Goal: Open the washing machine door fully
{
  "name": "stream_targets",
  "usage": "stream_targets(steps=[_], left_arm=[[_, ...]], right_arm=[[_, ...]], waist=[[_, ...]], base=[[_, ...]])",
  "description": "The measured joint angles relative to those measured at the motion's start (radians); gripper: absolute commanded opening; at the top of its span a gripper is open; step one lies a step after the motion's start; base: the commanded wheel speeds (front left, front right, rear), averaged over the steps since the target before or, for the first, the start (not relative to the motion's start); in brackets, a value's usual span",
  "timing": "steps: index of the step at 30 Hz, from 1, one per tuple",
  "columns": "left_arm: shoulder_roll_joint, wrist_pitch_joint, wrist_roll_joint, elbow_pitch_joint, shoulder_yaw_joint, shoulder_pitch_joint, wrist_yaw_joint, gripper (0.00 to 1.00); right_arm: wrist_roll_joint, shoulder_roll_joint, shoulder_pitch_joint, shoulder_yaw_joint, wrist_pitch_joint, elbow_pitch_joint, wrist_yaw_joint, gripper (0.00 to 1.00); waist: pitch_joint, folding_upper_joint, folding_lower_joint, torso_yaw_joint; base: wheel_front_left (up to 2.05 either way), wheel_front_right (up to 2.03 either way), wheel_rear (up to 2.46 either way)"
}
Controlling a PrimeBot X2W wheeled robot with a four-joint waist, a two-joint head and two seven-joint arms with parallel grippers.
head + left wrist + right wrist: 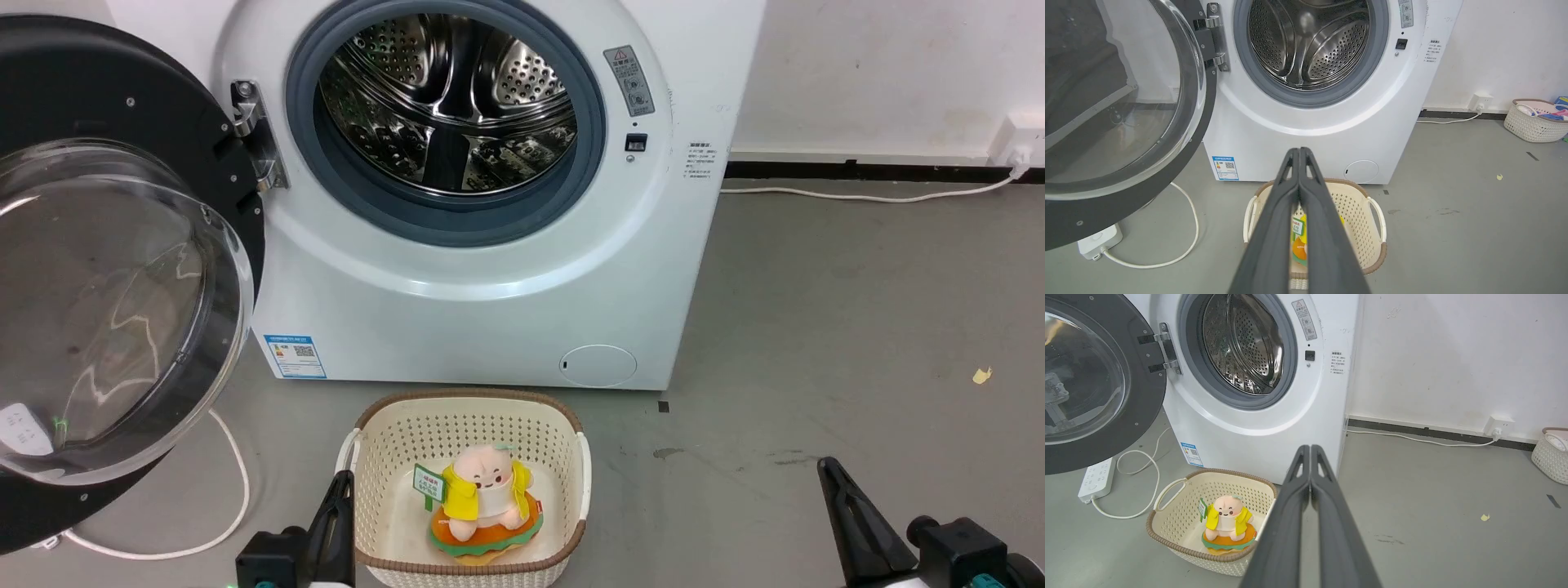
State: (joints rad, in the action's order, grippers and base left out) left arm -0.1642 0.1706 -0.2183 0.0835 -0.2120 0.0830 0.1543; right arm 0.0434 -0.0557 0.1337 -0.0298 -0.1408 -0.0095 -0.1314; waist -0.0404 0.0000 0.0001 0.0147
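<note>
At 10 o'clock from left gripper (1299,152): washing machine door (122,269), swung wide, hung on hinge at 9 o'clock side of washing machine (490,310) opening, glass bowl facing robot. Nearer left gripper than right gripper (1310,448); well apart from both. Fingers on both pressed together, gripping nothing. Prob. fully open; if more swing needed, push w/ left toward 9 o'clock.

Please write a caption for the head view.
Glossy black round door stands open beside white front-loading washer, cream perforated basket below.

Left claw (1299,150), right claw (1310,447), both closed, empty
</note>
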Motion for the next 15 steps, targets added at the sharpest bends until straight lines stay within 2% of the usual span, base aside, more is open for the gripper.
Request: stream_targets(steps=[15], left_arm=[[0.022,-0.027,0.035,-0.013,0.033,-0.006,-0.026,0.0]], right_arm=[[-0.009,0.0,-0.022,0.004,0.025,0.001,0.0,0.0]], waist=[[0.007,0.0,0.0,-0.002]], base=[[0.0,0.0,0.0]])
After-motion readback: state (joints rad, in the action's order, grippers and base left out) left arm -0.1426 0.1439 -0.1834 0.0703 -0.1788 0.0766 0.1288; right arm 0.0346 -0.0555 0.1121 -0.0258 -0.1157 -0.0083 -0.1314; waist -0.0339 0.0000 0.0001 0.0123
